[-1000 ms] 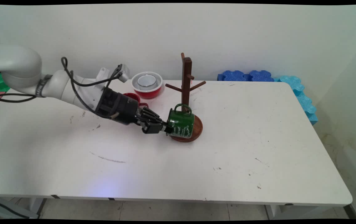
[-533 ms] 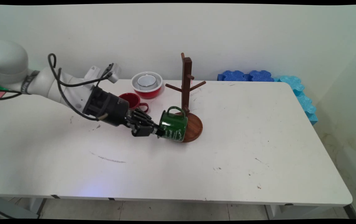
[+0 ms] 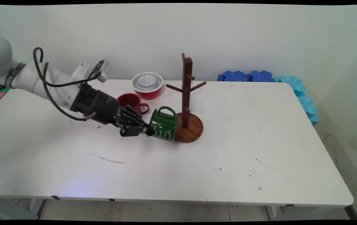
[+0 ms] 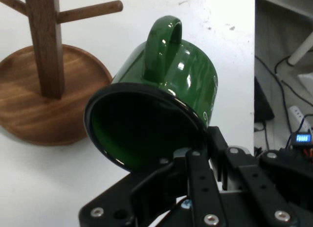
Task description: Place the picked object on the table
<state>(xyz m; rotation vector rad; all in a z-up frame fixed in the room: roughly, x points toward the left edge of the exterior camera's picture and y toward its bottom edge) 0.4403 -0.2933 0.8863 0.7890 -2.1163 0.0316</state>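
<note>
My gripper (image 3: 148,131) (image 4: 195,151) is shut on the rim of a green enamel mug (image 3: 163,123) (image 4: 161,90). I carry the mug tipped on its side, handle up, its mouth facing the hand. It hangs well above the table, at the left edge of a wooden mug tree's round base (image 3: 194,128) (image 4: 29,114). The tree's post (image 3: 186,90) (image 4: 46,46) rises right of the mug, with bare pegs. A red mug (image 3: 130,101) stands just behind my hand.
A red bowl with a white inside (image 3: 147,84) sits behind the red mug near the wall. Blue foam pieces (image 3: 261,76) line the table's far right corner and right edge. The white table (image 3: 228,150) carries scuff marks.
My gripper has pulled the green mug leftward and slightly back, off the wooden base's front to its left edge. The red mug behind my hand has come into fuller view.
</note>
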